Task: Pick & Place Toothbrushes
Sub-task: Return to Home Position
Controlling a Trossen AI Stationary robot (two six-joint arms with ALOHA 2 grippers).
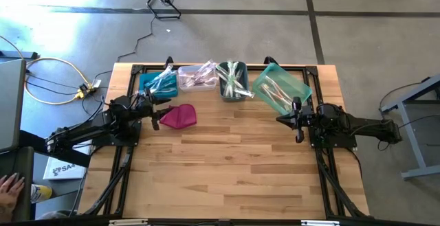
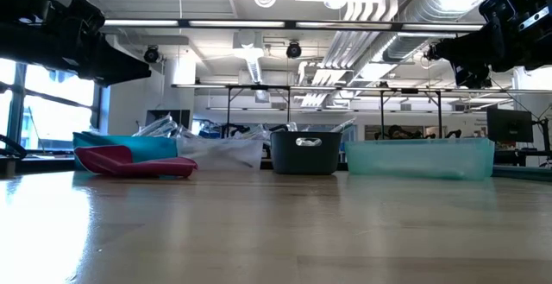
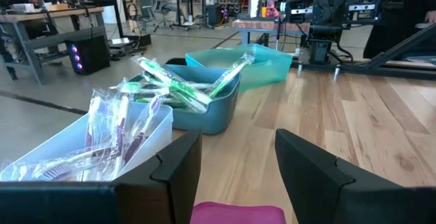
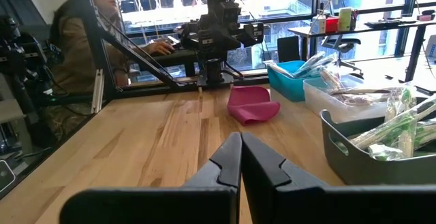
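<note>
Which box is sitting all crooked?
The pale teal box at the right end of the row. It is turned at an angle; the blue box, clear box and dark grey box sit straight.

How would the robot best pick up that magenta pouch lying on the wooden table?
Probably from straight above, pinching the magenta pouch at its raised end; the rest lies flat on the wooden table, leaving nothing to close on.

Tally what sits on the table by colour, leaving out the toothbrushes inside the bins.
Blue plastic bin: 1
Clear plastic bin: 1
Dark grey plastic bin: 1
Teal translucent plastic bin: 1
Magenta pouch-like item: 1
Total: 5
</note>
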